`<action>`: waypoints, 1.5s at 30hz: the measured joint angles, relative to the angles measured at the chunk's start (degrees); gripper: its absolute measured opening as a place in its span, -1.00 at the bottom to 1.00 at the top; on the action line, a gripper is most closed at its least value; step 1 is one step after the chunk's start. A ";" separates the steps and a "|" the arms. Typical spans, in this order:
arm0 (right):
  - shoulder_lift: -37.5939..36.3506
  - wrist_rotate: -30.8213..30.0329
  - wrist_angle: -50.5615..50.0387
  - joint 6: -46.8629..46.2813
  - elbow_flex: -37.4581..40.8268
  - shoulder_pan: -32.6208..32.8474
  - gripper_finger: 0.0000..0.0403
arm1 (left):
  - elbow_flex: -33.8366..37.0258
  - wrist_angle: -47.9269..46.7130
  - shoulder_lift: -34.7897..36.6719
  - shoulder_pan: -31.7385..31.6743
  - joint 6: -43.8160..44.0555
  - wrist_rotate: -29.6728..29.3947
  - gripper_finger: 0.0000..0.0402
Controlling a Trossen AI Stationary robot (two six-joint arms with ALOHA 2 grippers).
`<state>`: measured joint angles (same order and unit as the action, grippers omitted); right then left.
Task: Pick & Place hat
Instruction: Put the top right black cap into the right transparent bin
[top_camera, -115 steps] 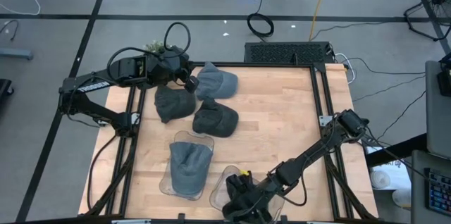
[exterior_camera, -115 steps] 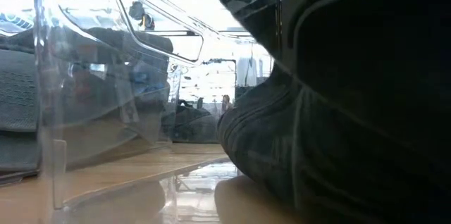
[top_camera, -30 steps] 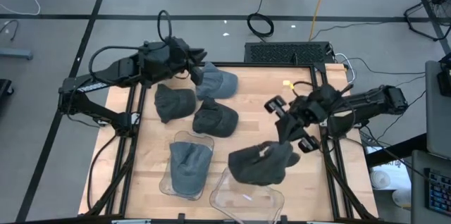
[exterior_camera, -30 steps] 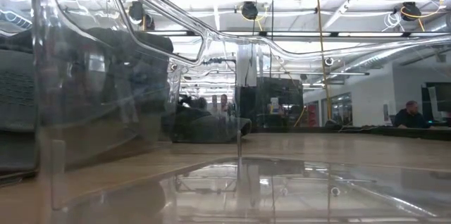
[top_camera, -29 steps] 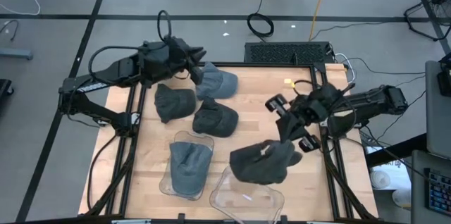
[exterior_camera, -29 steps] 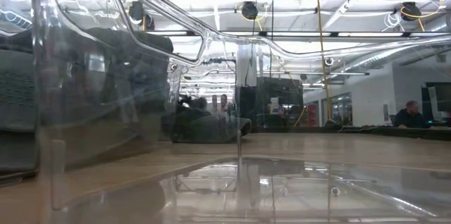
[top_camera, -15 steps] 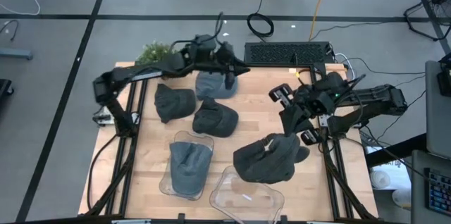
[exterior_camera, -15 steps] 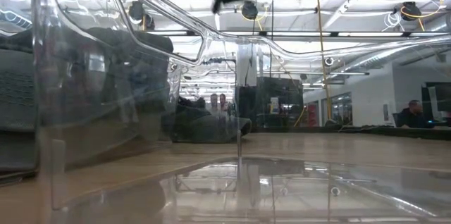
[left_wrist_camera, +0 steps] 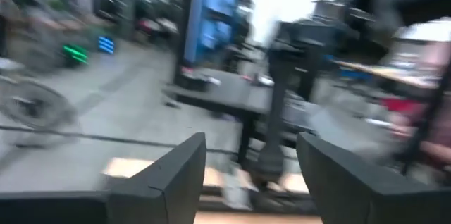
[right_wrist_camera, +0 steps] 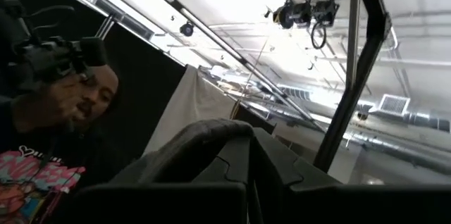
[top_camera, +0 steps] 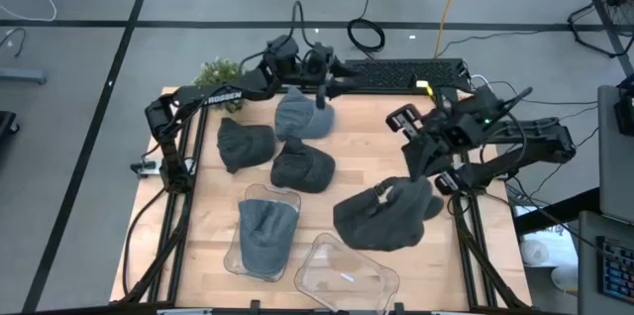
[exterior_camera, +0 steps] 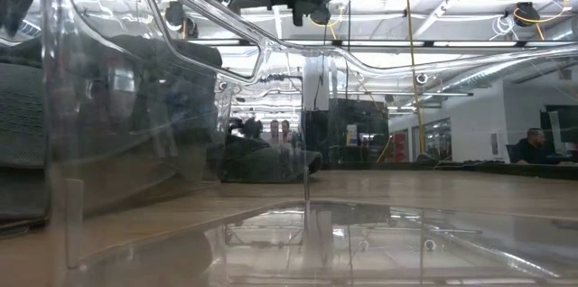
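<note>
Right gripper (top_camera: 428, 188) apparently gripping hat (top_camera: 381, 218) (left gripper (top_camera: 319, 97) open).

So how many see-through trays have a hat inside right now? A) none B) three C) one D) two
C: in the high view one clear tray holds a grey hat, while the other clear tray beside it has no hat in it; the dark hat hangs from the right gripper above the table.

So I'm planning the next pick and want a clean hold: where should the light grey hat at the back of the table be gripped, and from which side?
Grip the light grey hat from straight above, pinching the raised crown fabric. It sits on the table with its crown raised, so the crown gives a good hold.
</note>
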<state>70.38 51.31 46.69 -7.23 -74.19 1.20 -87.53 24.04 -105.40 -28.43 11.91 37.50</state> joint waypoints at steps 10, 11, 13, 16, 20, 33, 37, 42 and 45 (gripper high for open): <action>-4.58 -0.32 -2.82 6.63 -0.02 -4.28 -1.00 | 0.10 -14.79 0.33 4.79 -1.53 14.87 0.19; -4.67 -0.31 -3.53 7.71 -0.05 -5.12 -1.00 | 0.06 -14.54 0.46 6.05 -2.16 14.83 0.19; -4.58 -0.33 -4.40 9.06 -0.04 -6.78 -1.00 | 0.00 -14.79 0.46 8.94 -6.00 14.75 0.19; -4.11 -0.53 -4.20 9.96 -0.04 -9.05 -1.00 | 0.09 -15.38 0.82 13.38 -11.48 14.06 0.19; -4.12 -2.65 -3.62 9.62 -0.04 -12.45 -1.00 | 0.00 -14.92 1.83 18.00 -16.59 9.08 0.19; -2.64 -3.02 -3.44 8.35 -0.02 -14.75 -1.00 | 0.04 -5.38 2.53 24.47 -16.75 -0.64 0.19; -2.16 -3.03 -2.98 9.12 -0.02 -14.72 -1.00 | 0.04 -2.97 2.58 25.30 -17.34 -0.64 0.19; -2.11 -3.02 -3.23 8.88 -0.02 -14.72 -1.00 | 0.04 -4.82 2.58 25.81 -21.42 -4.61 0.13; -2.11 -3.04 -3.20 8.10 -0.02 -14.72 -1.00 | 0.04 -5.18 2.58 26.41 -24.09 -7.82 -0.18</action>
<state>68.27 48.27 43.48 0.87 -74.22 -13.52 -87.48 18.86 -102.83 -2.02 -12.19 29.69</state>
